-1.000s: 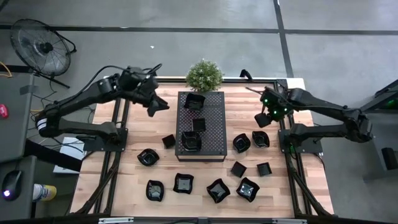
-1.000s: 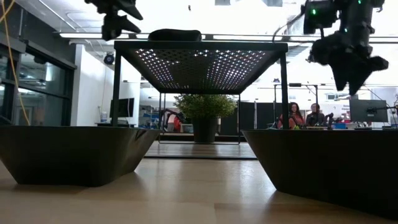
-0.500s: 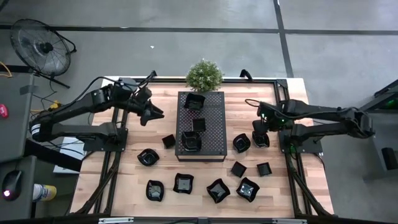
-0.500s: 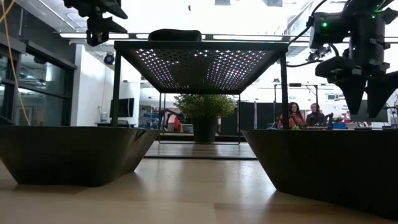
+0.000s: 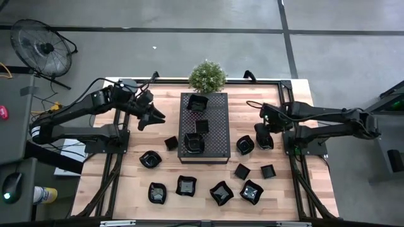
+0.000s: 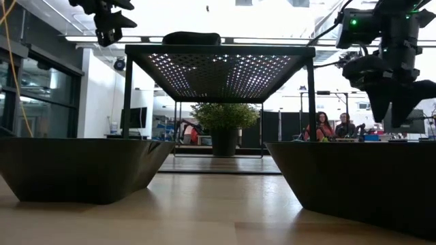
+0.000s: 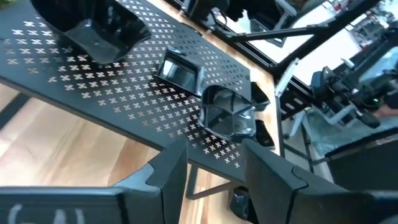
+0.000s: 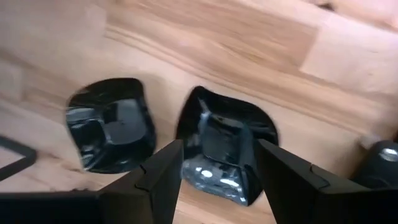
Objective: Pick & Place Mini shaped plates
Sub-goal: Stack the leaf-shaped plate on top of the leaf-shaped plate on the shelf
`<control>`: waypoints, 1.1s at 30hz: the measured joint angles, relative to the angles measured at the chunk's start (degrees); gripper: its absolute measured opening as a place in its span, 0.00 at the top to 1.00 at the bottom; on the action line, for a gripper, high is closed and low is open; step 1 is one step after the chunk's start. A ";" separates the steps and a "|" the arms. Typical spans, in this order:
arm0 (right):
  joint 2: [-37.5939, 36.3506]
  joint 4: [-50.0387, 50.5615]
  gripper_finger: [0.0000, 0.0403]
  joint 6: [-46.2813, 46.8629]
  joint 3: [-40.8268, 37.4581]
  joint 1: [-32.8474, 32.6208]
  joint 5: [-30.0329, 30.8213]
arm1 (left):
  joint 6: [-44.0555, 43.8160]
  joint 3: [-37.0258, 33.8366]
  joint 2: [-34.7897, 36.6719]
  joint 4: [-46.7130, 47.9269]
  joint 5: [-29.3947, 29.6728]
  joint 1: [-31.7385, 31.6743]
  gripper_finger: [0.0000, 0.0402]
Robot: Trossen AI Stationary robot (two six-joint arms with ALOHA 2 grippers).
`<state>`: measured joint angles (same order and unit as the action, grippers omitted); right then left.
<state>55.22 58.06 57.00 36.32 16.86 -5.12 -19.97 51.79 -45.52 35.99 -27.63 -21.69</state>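
Several small glossy black mini shaped plates lie on the wooden table, among them a plate [image 5: 150, 159] at the left and a plate [image 5: 221, 193] near the front. Three more rest on the black perforated tray [image 5: 214, 151]. My right gripper [image 5: 261, 135] hangs open, pointing down over a wavy-rimmed plate [image 8: 227, 149] right of the tray. Its fingers are still above the plate, apart from it. A rounder plate [image 8: 112, 130] lies beside that one. My left gripper [image 5: 151, 117] is open and holds nothing, up in the air left of the tray, facing the tray's plates [image 7: 227, 115].
A potted plant [image 5: 207, 75] stands at the tray's far end. A fan [image 5: 41, 47] sits on the floor beyond the table's far left corner. In the low view two plates [image 6: 75, 167] [image 6: 361, 180] fill the foreground. People [image 6: 334, 126] sit in the room behind.
My right gripper has come down and toward the table's near edge, rolling as it went, and now hangs over the wavy-rimmed plate. My left gripper has moved a little toward the table's near edge. No plate has moved.
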 joint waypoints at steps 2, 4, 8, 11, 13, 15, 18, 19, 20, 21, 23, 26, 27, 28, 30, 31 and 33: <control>0.28 -0.93 0.52 0.62 0.00 -0.12 -1.69 | 0.00 0.00 0.00 0.00 -0.52 0.00 0.63; 0.62 -1.72 0.52 1.33 -0.26 -1.01 -3.81 | 0.00 0.00 0.21 0.13 -0.62 0.00 0.63; 2.32 -7.61 0.52 2.02 -2.14 -5.20 -6.39 | 0.00 0.02 0.73 0.17 -1.39 0.00 0.63; 4.50 -9.29 0.52 2.35 -2.38 -8.93 -6.80 | 0.00 0.02 1.22 0.15 -1.43 0.00 0.63; 5.75 -9.72 0.52 2.92 -2.27 -11.27 -5.37 | -0.07 0.04 1.48 0.15 -1.43 0.00 0.63; 6.76 -10.32 0.52 3.16 -1.82 -13.36 -3.17 | -0.25 0.04 1.69 0.19 -1.42 0.00 0.63; 8.23 -10.00 0.52 4.61 -1.51 -16.19 -1.03 | -0.26 0.04 1.95 0.43 -1.69 0.00 0.63; 8.76 -9.97 0.52 5.24 -1.51 -17.04 -0.71 | -0.26 0.04 1.97 0.52 -1.82 0.00 0.63; 9.40 -10.03 0.52 6.02 -1.51 -18.01 -0.38 | -0.25 0.04 1.99 0.53 -1.83 0.00 0.63; 10.11 -10.02 0.52 6.54 -1.49 -18.98 -0.20 | -0.26 0.04 1.98 0.57 -1.87 0.00 0.63; 11.67 -9.96 0.52 7.42 -1.49 -20.85 0.32 | -0.26 0.04 1.97 0.57 -2.05 0.00 0.63; 13.95 -10.19 0.52 7.47 -1.49 -23.14 1.75 | -0.26 0.04 1.97 0.58 -2.30 0.00 0.63; 14.63 -10.21 0.52 7.26 -1.49 -23.81 2.16 | -0.28 0.04 1.97 0.59 -2.32 0.00 0.63; 15.25 -10.21 0.52 6.94 -1.49 -24.45 2.72 | -0.31 0.04 1.97 0.57 -2.31 0.00 0.63; 16.42 -10.45 0.52 6.18 -1.49 -25.58 3.84 | -0.37 0.04 1.97 0.57 -2.69 0.00 0.63; 17.02 -10.74 0.52 6.08 -1.49 -26.17 4.48 | -0.40 0.04 1.97 0.57 -2.85 0.00 0.63; 18.26 -11.12 0.52 6.00 -1.46 -27.30 5.55 | -0.55 0.04 1.97 0.57 -2.95 0.00 0.63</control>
<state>73.48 46.95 63.00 34.85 -10.43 0.43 -20.52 51.83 -43.55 36.56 -30.58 -21.69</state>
